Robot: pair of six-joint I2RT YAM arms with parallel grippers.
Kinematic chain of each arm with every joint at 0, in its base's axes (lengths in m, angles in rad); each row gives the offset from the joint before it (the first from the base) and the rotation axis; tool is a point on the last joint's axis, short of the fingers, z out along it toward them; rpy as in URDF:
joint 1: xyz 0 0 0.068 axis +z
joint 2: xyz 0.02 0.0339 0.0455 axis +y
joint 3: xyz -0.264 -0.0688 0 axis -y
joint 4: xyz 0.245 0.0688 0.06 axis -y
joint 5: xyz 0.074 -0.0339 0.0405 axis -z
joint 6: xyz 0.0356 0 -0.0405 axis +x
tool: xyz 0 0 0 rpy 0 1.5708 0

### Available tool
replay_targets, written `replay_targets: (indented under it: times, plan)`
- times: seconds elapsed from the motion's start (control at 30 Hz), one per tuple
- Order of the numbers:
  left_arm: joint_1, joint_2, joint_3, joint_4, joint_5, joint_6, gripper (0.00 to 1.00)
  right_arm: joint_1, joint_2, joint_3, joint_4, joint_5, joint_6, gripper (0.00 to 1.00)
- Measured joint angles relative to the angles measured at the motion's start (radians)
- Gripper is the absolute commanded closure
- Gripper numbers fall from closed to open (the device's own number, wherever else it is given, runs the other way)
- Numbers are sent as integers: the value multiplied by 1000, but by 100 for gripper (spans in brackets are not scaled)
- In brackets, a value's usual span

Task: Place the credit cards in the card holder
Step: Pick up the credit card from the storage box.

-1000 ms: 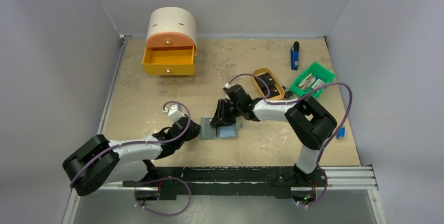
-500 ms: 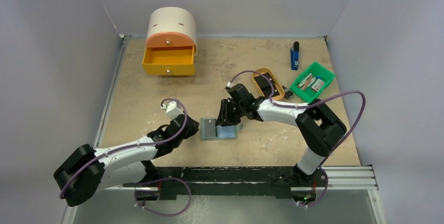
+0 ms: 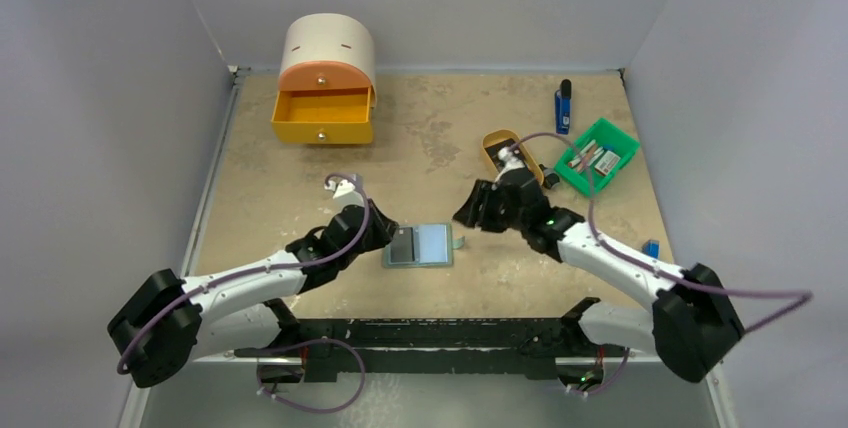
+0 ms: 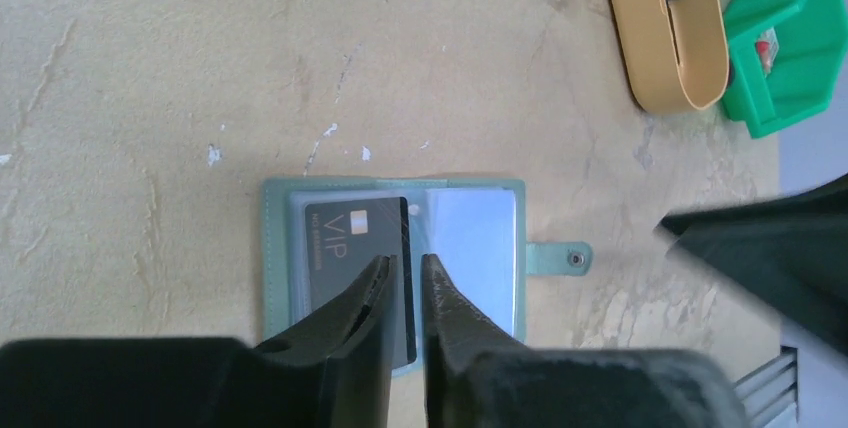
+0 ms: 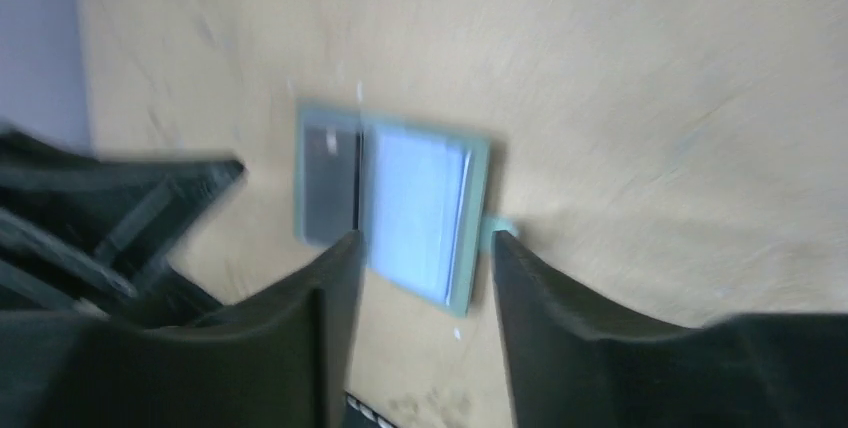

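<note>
- The card holder (image 3: 418,245) lies open, with one credit card (image 4: 345,240) tucked in its left pocket.
- My left gripper (image 4: 405,273) is nearly closed and empty over the holder's back left corner. My right gripper (image 5: 420,248) is half-open and empty, right of the holder.
- I judge the dark cards in the tan tray (image 4: 655,58) beyond the holder remain.

Right gripper (image 3: 468,214): I see it has left the card holder (image 3: 432,245). It is now to the right of it, close to the tan oval tray (image 3: 492,142).
Right arm: the elbow has swung down toward the near right corner of the table.
Left gripper (image 3: 380,236): it has come forward to the holder's left edge, with fingers almost together over the black credit card (image 4: 345,248).
Card holder: the right gripper no longer covers it, so I now see both pockets.
</note>
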Motion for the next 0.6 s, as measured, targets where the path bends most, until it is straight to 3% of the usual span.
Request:
replay_targets:
  times: [0.1,0.23,0.43,0.6]
  plan:
    - [0,0,8,2,16,33,49,-149,-95,26,-3,6,-18,30]
    - [0,-27,14,-19,2,51,32,-298,-144,99,4,61,-19,31]
    - [0,-86,19,-79,-63,50,25,-352,-105,115,55,234,116,38]
    - [0,-83,44,-123,-82,50,26,-465,25,106,138,206,238,39]
